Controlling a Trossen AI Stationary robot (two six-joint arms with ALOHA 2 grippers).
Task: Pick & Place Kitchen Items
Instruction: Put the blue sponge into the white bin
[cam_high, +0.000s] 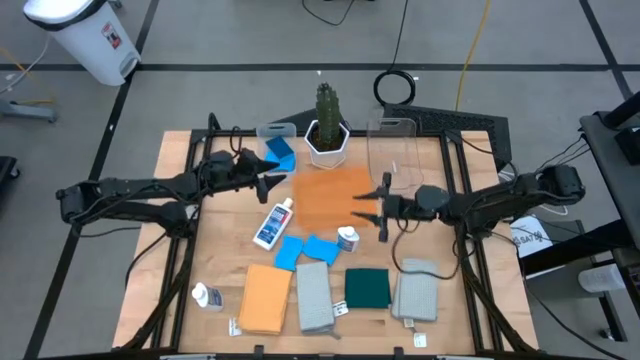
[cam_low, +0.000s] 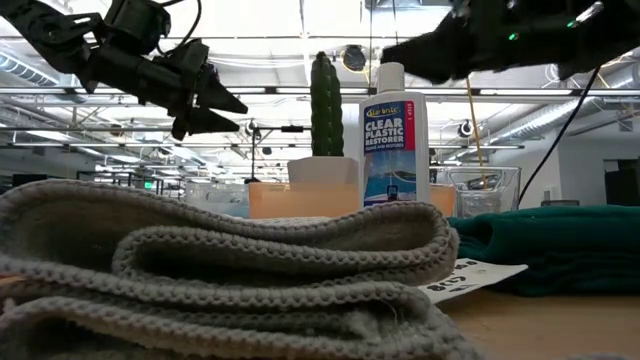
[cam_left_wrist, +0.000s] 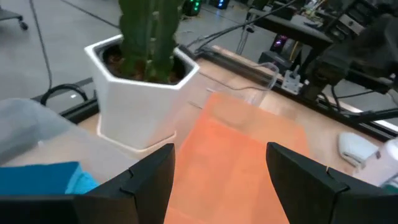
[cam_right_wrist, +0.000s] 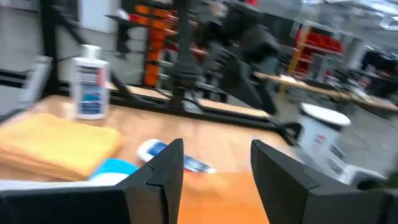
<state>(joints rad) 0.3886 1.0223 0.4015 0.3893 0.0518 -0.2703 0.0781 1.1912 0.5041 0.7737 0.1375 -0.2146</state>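
Note:
My left gripper (cam_high: 283, 181) hangs open above the table at the orange tray's (cam_high: 335, 195) left edge, with nothing between its fingers; its wrist view shows the tray (cam_left_wrist: 249, 155) and the cactus pot (cam_left_wrist: 140, 93) ahead. My right gripper (cam_high: 366, 206) hangs open over the tray's right part, also holding nothing. A white bottle (cam_high: 272, 223) lies on the table left of the tray. A small bottle (cam_high: 347, 238) and two blue sponges (cam_high: 305, 250) sit just in front of it. Orange (cam_high: 265, 298), grey (cam_high: 313, 296), dark green (cam_high: 367, 288) and grey (cam_high: 415, 297) folded cloths lie along the near edge.
The cactus (cam_high: 327, 125) in its white pot stands behind the tray. A clear bin (cam_high: 392, 150) stands at the far right, and another (cam_high: 277, 135) at the far left has blue sponges (cam_high: 281, 155) in it. A small bottle (cam_high: 207, 296) lies near the front left.

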